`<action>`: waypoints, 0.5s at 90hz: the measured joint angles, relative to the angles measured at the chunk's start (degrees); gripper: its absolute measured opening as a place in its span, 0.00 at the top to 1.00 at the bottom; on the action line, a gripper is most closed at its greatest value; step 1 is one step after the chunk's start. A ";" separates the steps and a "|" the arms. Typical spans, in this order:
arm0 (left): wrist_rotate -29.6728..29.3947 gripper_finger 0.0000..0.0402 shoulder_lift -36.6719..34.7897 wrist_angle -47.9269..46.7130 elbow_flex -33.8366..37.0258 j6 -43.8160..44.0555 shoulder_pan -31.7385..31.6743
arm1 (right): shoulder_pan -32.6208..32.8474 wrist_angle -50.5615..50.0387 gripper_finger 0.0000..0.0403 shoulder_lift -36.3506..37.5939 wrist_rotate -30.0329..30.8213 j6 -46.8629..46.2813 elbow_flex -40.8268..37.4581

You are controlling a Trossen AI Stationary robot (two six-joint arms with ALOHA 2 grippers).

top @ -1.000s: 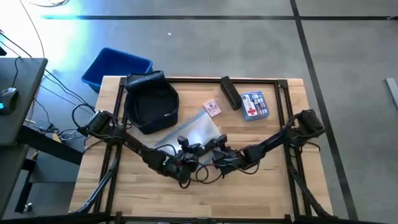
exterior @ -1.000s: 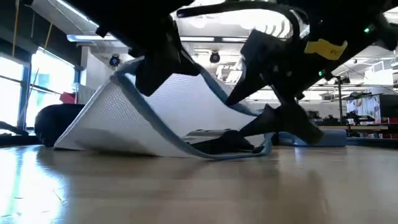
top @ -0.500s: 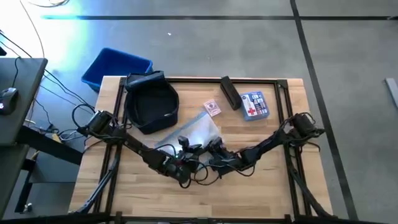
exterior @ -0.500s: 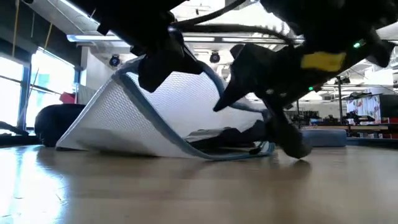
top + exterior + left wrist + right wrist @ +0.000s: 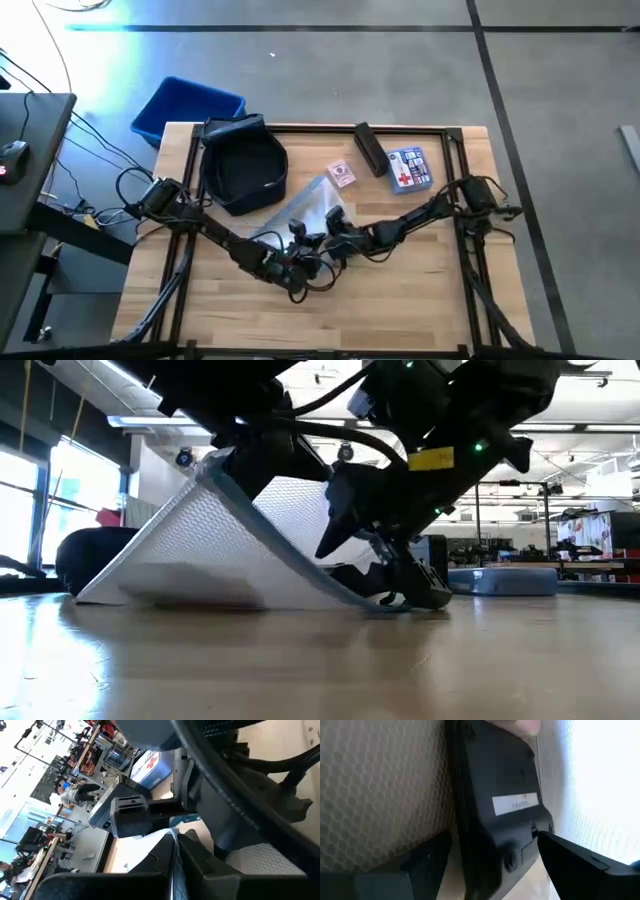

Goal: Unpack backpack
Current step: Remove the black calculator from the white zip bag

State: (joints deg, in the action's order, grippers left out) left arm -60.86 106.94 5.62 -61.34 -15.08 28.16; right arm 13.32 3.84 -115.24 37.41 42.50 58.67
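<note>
My left hand (image 5: 305, 252) pinches the blue edge of the mesh pouch (image 5: 200, 550) and lifts it off the desk (image 5: 420, 290), my right hand (image 5: 333, 228) reaches with fingers apart around a black device (image 5: 495, 805) inside it, and the backpack (image 5: 243, 165) lies near the desk's far left corner.

One backpack (image 5: 243, 165), one blue bin (image 5: 187, 107), one mesh pouch (image 5: 308, 212), one first-aid box (image 5: 409, 168), one card pack (image 5: 341, 174), one black case (image 5: 369, 148) and two arms are counted.
</note>
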 joint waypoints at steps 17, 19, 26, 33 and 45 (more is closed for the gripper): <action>-0.17 1.00 0.00 -0.02 0.00 -0.08 0.00 | -2.35 -0.09 0.29 -0.02 1.27 -0.24 -0.04; -0.17 1.00 0.00 -0.02 0.00 -0.08 0.00 | -2.59 0.45 0.29 -0.02 1.27 -0.26 -0.04; -0.07 1.00 0.00 0.05 0.00 -0.17 0.04 | -3.45 2.68 0.31 -0.10 1.36 -0.24 -0.13; -0.55 1.00 -0.04 0.09 0.00 -0.17 0.09 | -4.07 5.35 0.35 -0.21 1.47 -0.17 -0.27; -2.42 1.00 -0.13 0.12 -0.02 -0.21 0.15 | -4.28 7.99 0.50 -0.33 1.53 -3.32 -0.37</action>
State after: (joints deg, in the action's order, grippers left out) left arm -63.28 106.80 5.74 -61.36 -15.29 28.32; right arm 9.05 11.84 -115.57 38.94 39.18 58.30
